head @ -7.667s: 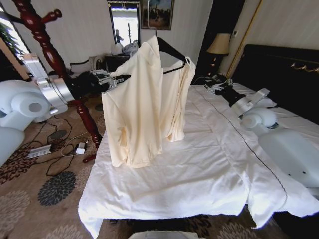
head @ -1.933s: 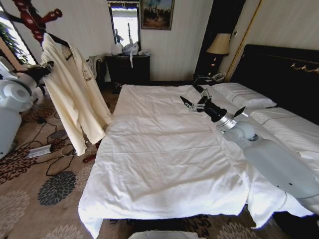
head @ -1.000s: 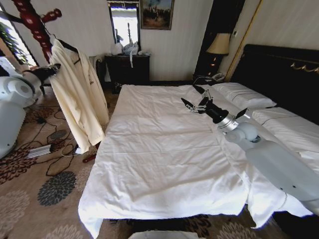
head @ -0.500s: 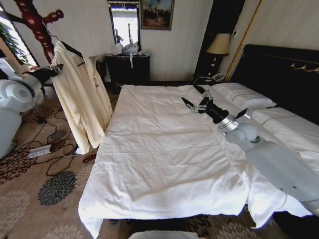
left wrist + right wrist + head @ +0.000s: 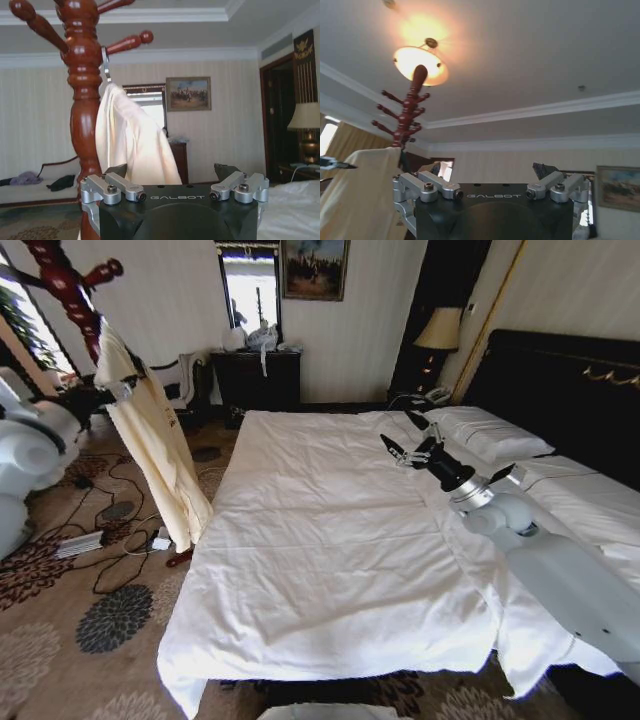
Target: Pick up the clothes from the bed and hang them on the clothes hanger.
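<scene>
A pale cream garment (image 5: 150, 440) hung from the dark-red coat stand (image 5: 70, 290) at the left of the room, clear of the bed (image 5: 330, 550), its hem falling toward the patterned carpet (image 5: 90, 640). Seen from the left wrist, a metal hook (image 5: 106, 65) held the garment (image 5: 132, 145) against the turned post (image 5: 82, 100), just under a knob-ended peg (image 5: 130, 42). The left gripper (image 5: 108, 392) sat beside the cloth at shoulder height; its fingers (image 5: 122, 187) stood spread wide with nothing between them. The right gripper (image 5: 412, 445) hovered above the white duvet near the pillows (image 5: 490, 435), its fingers also apart and empty. From the right wrist, the stand's top (image 5: 410, 110) rose against a lit ceiling lamp (image 5: 417, 62), with the garment (image 5: 362, 195) draped below it.
</scene>
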Controlling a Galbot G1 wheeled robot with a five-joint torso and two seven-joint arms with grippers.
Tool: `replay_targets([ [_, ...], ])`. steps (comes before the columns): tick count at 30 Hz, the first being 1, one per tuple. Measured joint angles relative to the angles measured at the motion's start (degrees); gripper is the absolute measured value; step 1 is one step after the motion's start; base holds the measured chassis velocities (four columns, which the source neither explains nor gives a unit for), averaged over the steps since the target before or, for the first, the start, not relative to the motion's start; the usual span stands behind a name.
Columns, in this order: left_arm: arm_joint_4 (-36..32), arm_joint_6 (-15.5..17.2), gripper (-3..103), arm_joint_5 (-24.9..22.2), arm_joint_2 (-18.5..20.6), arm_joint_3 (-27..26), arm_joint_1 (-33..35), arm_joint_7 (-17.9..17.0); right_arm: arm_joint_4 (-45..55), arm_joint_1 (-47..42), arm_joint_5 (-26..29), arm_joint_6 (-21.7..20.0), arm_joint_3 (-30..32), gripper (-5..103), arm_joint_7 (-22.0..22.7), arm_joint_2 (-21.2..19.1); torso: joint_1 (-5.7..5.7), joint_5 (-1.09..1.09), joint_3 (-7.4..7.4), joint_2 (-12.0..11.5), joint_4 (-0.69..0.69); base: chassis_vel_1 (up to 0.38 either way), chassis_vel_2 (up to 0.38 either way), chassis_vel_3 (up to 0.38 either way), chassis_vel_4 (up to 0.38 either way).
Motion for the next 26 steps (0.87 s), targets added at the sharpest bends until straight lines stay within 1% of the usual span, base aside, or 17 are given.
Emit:
replay_targets([
  [1,-1.54,-0.59,100,1.31,-0.9,-2.11,4.63,-0.72,0.74,-3.66,-0.02,-0.74,3.32,100,4.61,1.15,0.0,0.01,0.0,0.0,0.02,0.0,0.0,0.0,0.0],
  [2,-1.54,-0.59,100,1.31,-0.9,-2.11,4.63,-0.72,0.74,-3.66,-0.02,-0.74,3.32,100,4.61,1.15,0.0,0.01,0.0,0.0,0.02,0.0,0.0,0.0,0.0],
  [3,-2.22,-0.86,100,1.9,-1.69,-2.61,6.48,-1.42,1.15,-5.81,-0.49,-1.03,5.19,100,7.41,1.73,0.0,0.01,0.0,0.0,0.03,0.0,0.0,0.0,0.0],
  [5,-5.27,-1.97,100,3.82,-5.08,-3.62,11.83,-4.5,3.14,-14.13,-3.97,-1.81,12.84,100,16.42,4.58,0.01,0.01,0.01,0.0,-0.06,0.0,0.0,0.0,0.0],
  [7,-6.32,-2.29,100,4.35,-5.95,-4.33,13.53,-5.11,3.74,-16.17,-5.18,-2.16,14.65,100,18.69,5.47,0.01,-0.01,0.0,0.0,-0.08,0.0,0.0,0.0,0.0],
  [8,-9.45,-3.32,100,6.24,-8.59,-7.16,19.12,-6.7,5.53,-21.95,-8.93,-3.64,19.17,100,25.17,8.53,0.02,0.02,0.01,0.0,-0.08,0.0,0.0,0.0,0.0],
  [10,-10.98,-3.87,100,7.41,-9.95,-8.61,21.67,-7.16,6.39,-24.56,-10.72,-4.21,21.08,100,27.4,10.2,0.01,0.04,0.0,0.01,-0.06,0.0,0.0,0.0,0.0],
  [12,-14.33,-5.14,100,10.53,-13.55,-12.36,28.21,-8.37,7.94,-30.86,-16.57,-4.37,24.77,100,31.14,14.79,0.0,0.03,0.0,0.0,-0.02,0.0,0.0,0.0,0.0],
  [14,-18.24,-6.25,100,14.98,-19.12,-16.42,36.43,-9.25,8.71,-36.5,-23.38,-2.06,26.8,100,32.61,19.28,0.0,0.03,-0.01,0.0,-0.03,0.0,0.0,0.0,0.0],
  [16,-19.32,-6.59,100,16.7,-21.28,-17.47,39.22,-9.26,8.95,-38.48,-25.92,-1.24,27.4,100,32.61,21.13,0.0,0.0,-0.01,0.01,-0.02,0.0,0.0,0.0,0.0],
  [17,-20.96,-7.34,100,20.1,-25.55,-19.02,43.39,-9.14,9.3,-41.22,-29.1,0.34,27.9,100,32.0,23.92,0.0,-0.02,-0.01,0.01,0.0,0.0,0.0,0.0,0.0],
  [18,-22.8,-8.57,100,25.34,-31.36,-20.15,47.94,-7.68,9.58,-44.25,-32.88,2.14,27.98,100,31.15,28.42,-0.01,-0.02,-0.01,0.01,0.04,0.0,0.0,0.0,0.0],
  [20,-23.38,-9.5,100,27.59,-33.65,-20.27,49.59,-6.65,9.59,-45.23,-34.37,2.71,27.93,100,31.02,30.03,-0.01,0.0,-0.01,0.0,0.03,0.0,0.0,0.0,0.0],
  [21,-23.78,-10.67,100,30.05,-35.73,-20.29,51.01,-5.33,9.65,-46.48,-36.36,3.48,27.75,100,30.9,33.12,-0.01,0.0,-0.01,0.01,0.02,0.0,0.0,0.0,0.0],
  [22,-24.46,-14.2,100,35.93,-40.58,-19.99,53.78,-1.21,10.06,-48.81,-41.22,5.0,26.79,100,30.99,38.08,-0.01,0.04,-0.01,0.01,-0.03,0.0,0.0,0.0,0.0],
  [25,-25.12,-18.91,100,40.74,-46.88,-18.75,55.55,3.2,11.73,-51.54,-47.81,5.92,24.4,100,31.35,43.15,-0.01,0.01,0.0,0.01,-0.02,0.0,0.0,0.0,0.0],
  [26,-25.12,-18.91,100,40.74,-46.88,-18.75,55.55,3.2,11.73,-51.54,-47.81,5.92,24.4,100,31.35,43.15,-0.01,0.01,0.0,0.01,-0.02,0.0,0.0,0.0,0.0],
])
